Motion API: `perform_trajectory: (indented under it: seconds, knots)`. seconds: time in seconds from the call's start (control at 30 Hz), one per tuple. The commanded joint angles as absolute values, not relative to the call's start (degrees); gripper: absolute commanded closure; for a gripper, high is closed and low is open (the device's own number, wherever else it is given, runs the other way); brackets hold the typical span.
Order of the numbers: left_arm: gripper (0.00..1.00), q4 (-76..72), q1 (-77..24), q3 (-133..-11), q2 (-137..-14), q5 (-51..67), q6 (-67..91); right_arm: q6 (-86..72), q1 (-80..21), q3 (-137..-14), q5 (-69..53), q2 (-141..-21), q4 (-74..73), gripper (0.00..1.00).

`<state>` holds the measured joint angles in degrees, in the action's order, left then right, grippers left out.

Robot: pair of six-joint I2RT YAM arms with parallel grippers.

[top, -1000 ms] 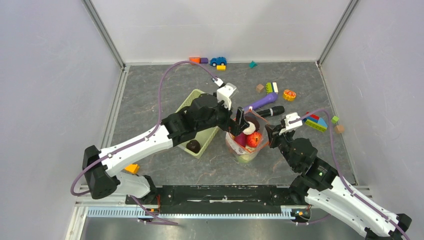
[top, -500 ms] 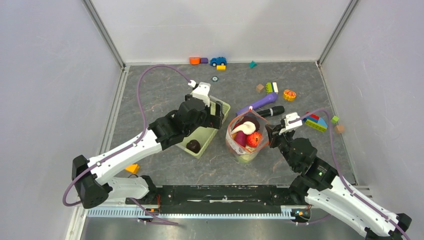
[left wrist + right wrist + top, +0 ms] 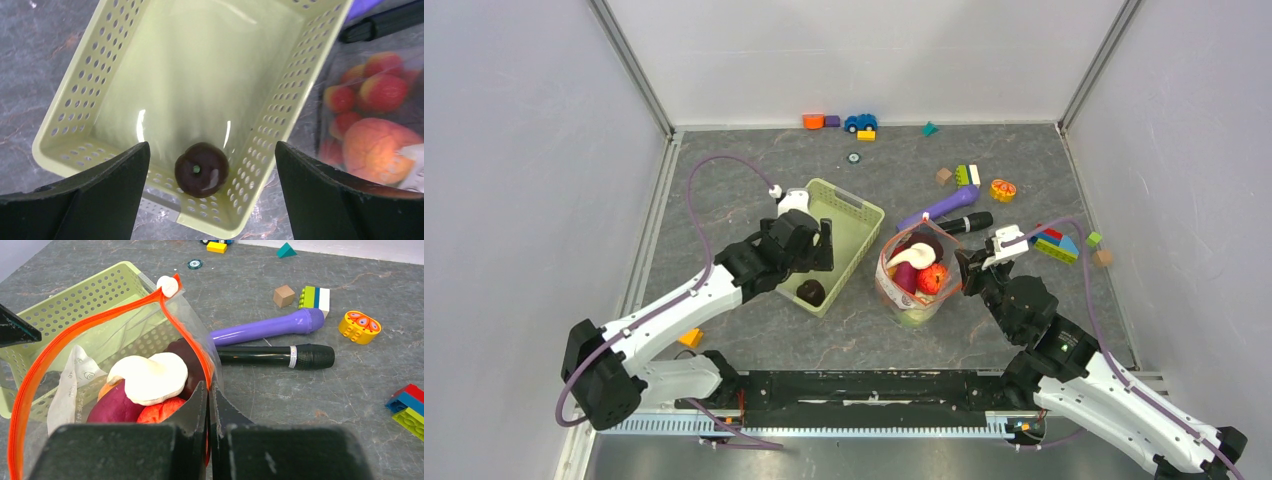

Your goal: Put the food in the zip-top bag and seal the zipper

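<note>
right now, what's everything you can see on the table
zip-top bag: 1, clear, orange-red zipper, centre, mouth open
food: several, white, red, purple, peach, inside bag
dark purple piece: 1, in the basket
basket: 1, light green, left of bag
toy microphones: 2, purple and black, beyond the bag
citrus slice toy: 1, orange, far right
building blocks: many, mixed colours, scattered far and right, one near left arm's base
toy car: 1, blue, far wall
left gripper: open, above basket
right gripper: shut on bag's rim
</note>
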<state>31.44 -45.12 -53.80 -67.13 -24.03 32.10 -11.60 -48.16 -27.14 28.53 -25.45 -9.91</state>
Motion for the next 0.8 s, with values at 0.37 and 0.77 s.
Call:
perform_trajectory:
  seconds: [0.37, 0.77]
  knots:
    - [0.0, 30.4, -40.18, -47.27, -69.85, -18.4, 36.18, -10.2, -48.34, -26.81, 29.59, -26.3, -6.94, 0.97]
    - [0.0, 29.8, -39.73, -46.69, -77.18, -14.77, 35.03, -10.26, -48.34, -26.72, 29.97, -26.91, -7.08, 0.97]
